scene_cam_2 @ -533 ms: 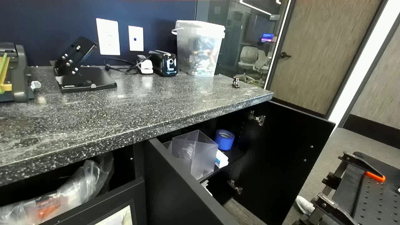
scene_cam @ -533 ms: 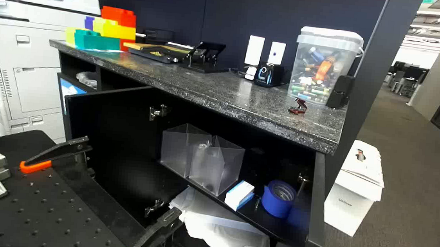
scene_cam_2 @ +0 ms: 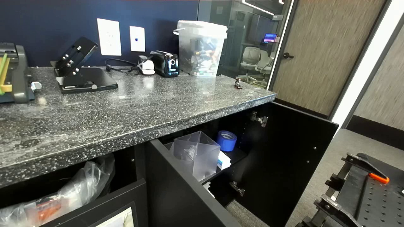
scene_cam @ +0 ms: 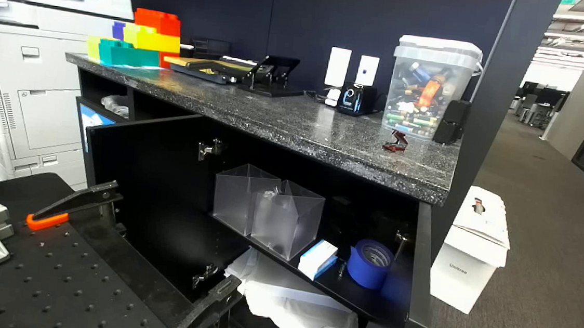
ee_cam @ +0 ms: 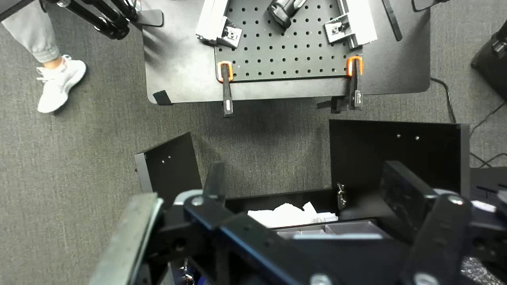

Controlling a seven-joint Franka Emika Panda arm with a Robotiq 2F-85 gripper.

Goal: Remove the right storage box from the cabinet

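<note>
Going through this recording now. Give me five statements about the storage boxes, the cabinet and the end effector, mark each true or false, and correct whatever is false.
1. The right storage box stands inside the cabinet, beside a near-identical box. True.
2. The right storage box is solid black. False: it is whitish and translucent.
3. A roll of blue tape sits on the same shelf as the right storage box. True.
4. The end effector is open in the wrist view. True.
5. The end effector is holding the right storage box. False: it grips nothing, and the box stands on the shelf.
</note>
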